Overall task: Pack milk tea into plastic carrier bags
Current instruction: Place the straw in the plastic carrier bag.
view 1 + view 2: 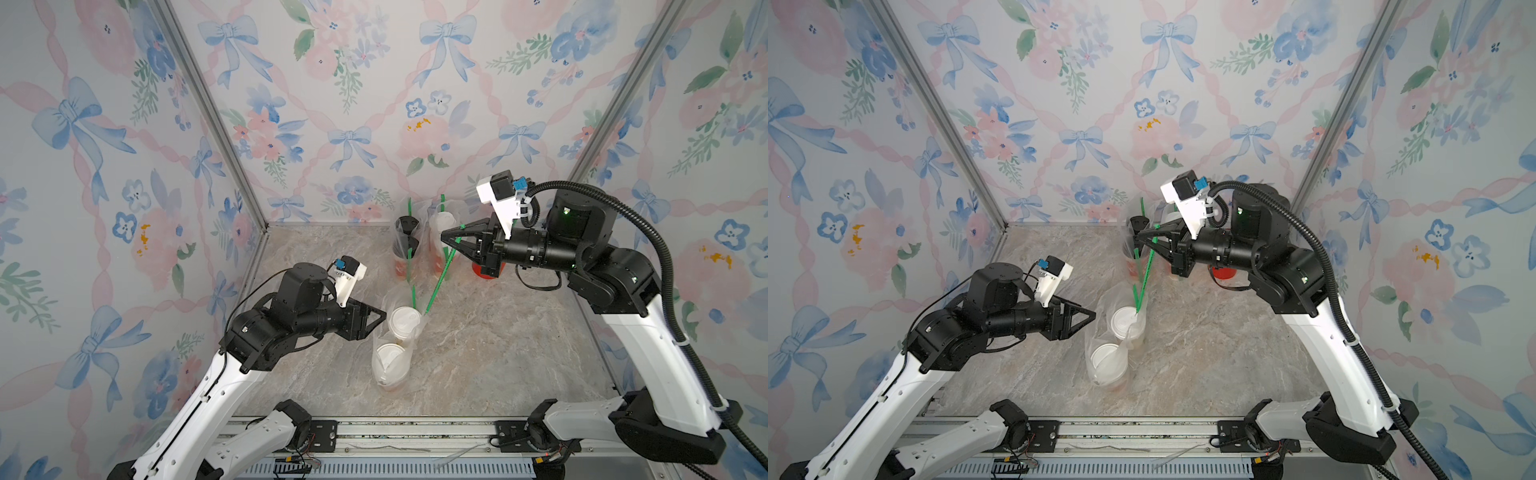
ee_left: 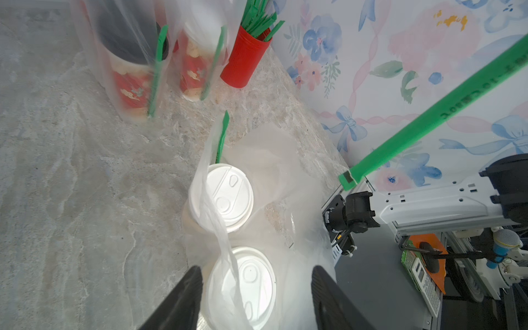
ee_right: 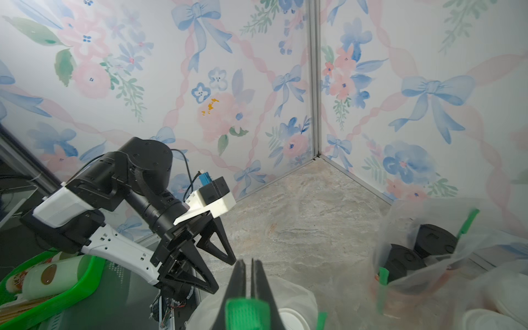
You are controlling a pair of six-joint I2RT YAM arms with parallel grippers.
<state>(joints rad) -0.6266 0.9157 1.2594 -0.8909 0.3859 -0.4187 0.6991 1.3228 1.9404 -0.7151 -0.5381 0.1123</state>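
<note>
Standing near the middle of the grey marbled counter (image 1: 478, 340) in both top views, a thin clear plastic carrier bag (image 1: 395, 297) holds two white-lidded paper cups (image 1: 405, 320), one nearer than the other. The left gripper (image 1: 376, 326) hovers just left of this bag, fingers spread and holding nothing. The right gripper (image 1: 446, 237), raised over the far side, has its fingers pressed together on a long green straw (image 1: 442, 276) that slants down towards the bag's mouth. By the far wall two more clear bags stand side by side, one with black-lidded cups (image 1: 405, 230) and one with white-lidded red cups (image 1: 440, 222). A plain red cup of green straws (image 1: 484, 272) shows partly under the right gripper.

From the left wrist, the spread black fingers (image 2: 185, 300) flank the nearer white lid (image 2: 245, 285), and a bag handle (image 2: 220, 228) drapes across both lids. A second green straw (image 2: 221, 137) stands inside the bag by the farther lid.

From the right wrist, the two fingers (image 3: 240, 280) meet on the straw's green end (image 3: 247, 313).
</note>
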